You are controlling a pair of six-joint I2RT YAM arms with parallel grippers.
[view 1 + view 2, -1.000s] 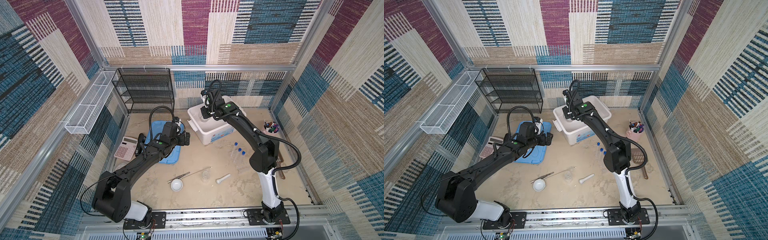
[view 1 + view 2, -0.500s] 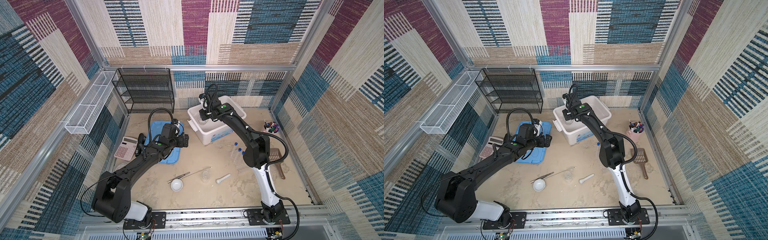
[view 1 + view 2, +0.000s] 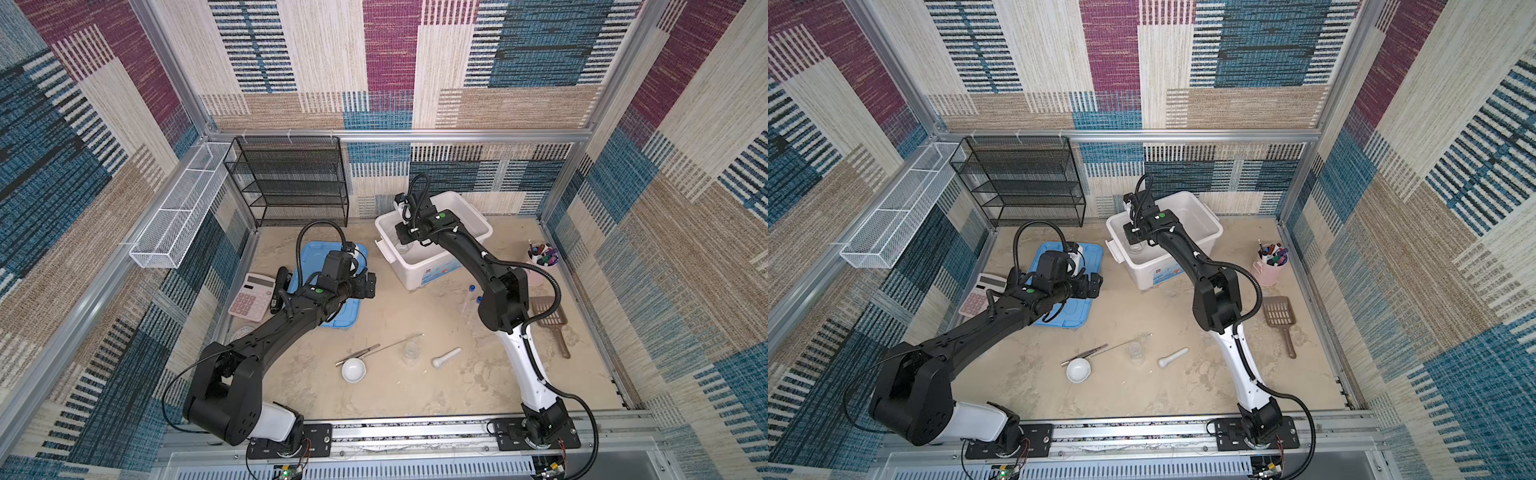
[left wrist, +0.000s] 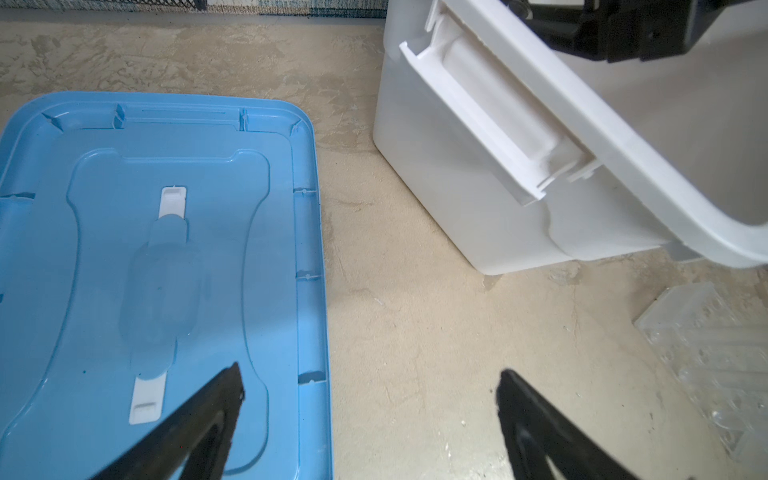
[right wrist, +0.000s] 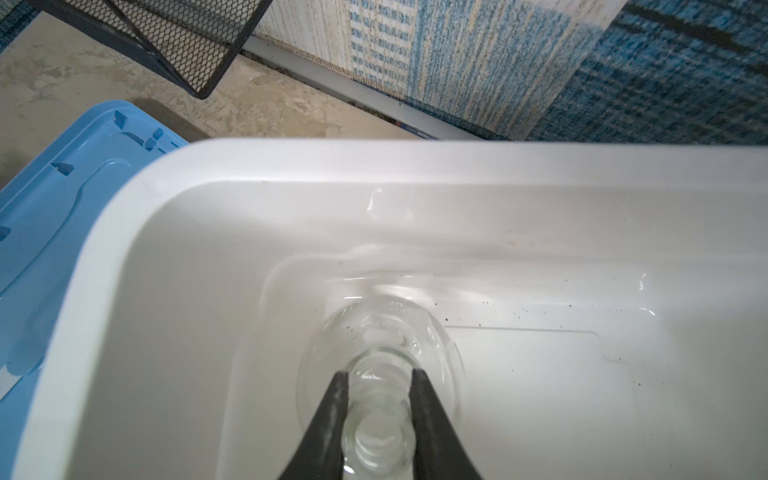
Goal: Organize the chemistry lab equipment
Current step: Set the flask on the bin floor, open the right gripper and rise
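The flask (image 5: 386, 328) stands upright inside the white bin (image 5: 291, 162), its base at or just above the bin's floor near one corner. The right fingers (image 5: 328, 415) are clenched on its neck, one blade on each side. Over the last second the right arm has folded its elbow inward and lowered the wrist, so the flask has gone from over the bin to down inside it. By my reading the carry is over and only the release remains. Letting go while the base is a little off the floor could tip the glass.

Beside the bin, the left fingers (image 4: 199, 415) are spread wide and hold nothing. They hover over bare desk (image 3: 415, 395) between the blue lid (image 4: 166, 249) and the bin's latch side, and they have hardly shifted.

Farther out, most of the work still waits on the desk: the beaker (image 3: 411, 353), the white dish (image 3: 353, 370), the tweezers (image 3: 358, 353) and the wire brush (image 3: 399, 341) lie close together. In a top view the test tubes (image 3: 471, 291) peek out from behind the right elbow.
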